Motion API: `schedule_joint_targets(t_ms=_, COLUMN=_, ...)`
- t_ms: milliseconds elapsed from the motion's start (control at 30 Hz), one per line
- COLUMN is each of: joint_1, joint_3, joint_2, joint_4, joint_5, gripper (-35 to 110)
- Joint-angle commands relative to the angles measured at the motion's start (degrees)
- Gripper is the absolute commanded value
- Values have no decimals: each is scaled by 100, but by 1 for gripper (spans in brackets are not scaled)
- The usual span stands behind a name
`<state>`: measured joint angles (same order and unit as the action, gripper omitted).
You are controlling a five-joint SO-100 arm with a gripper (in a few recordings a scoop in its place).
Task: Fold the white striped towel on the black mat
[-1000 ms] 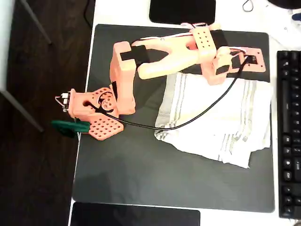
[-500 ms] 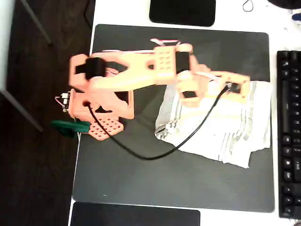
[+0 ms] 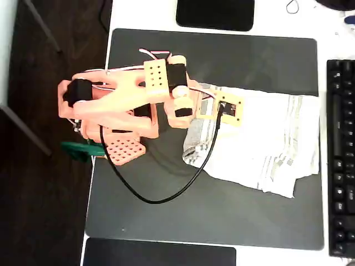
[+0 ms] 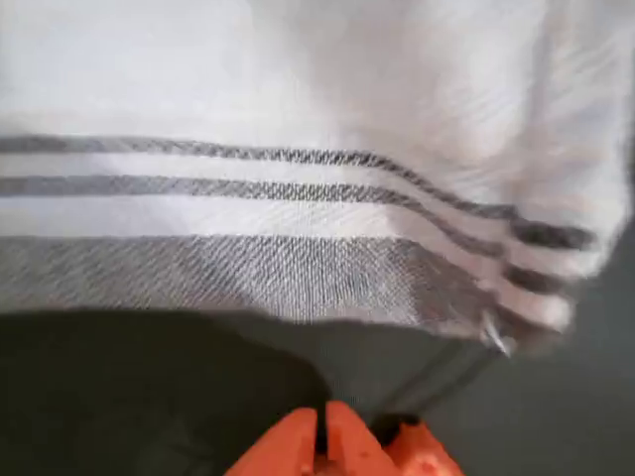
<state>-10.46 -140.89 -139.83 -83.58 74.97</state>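
Arm swung left; end effector, seemingly closed, just short of white striped towel edge.

A: Any words, brands or numbers to read here?
B: None. The keyboard at the right edge has keys, but their legends are too blurred to make out.

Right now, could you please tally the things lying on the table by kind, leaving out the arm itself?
White striped towel: 1
Black mat: 1
Small glossy black pads: 2
Black keyboard: 1
Total: 5
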Motion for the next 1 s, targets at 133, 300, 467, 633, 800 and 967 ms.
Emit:
schedule_joint_targets(t_ms=133, joint_1=-114, joint_3=-809, joint_2=888, joint_4=1793, joint_5=-44, gripper=0)
schedule_joint_targets(t_ms=300, joint_1=105, joint_3=-299, joint_2=1846, joint_4=2918, joint_5=53, gripper=0)
schedule_joint_targets(t_ms=467, joint_1=694, joint_3=633, joint_2=2505, joint_4=3155, joint_5=545, gripper=0)
schedule_joint_targets(t_ms=633, joint_1=1266, joint_3=949, joint_2=2443, joint_4=3305, joint_5=1274, gripper=0)
schedule_joint_targets(t_ms=800, joint_1=1468, joint_3=729, joint_2=1512, joint_4=2566, joint_5=1485, gripper=0)
schedule_joint_targets(t_ms=967, joint_1=1371, joint_3=-483, joint_2=-237, joint_4=2294, joint_5=1433, gripper=0)
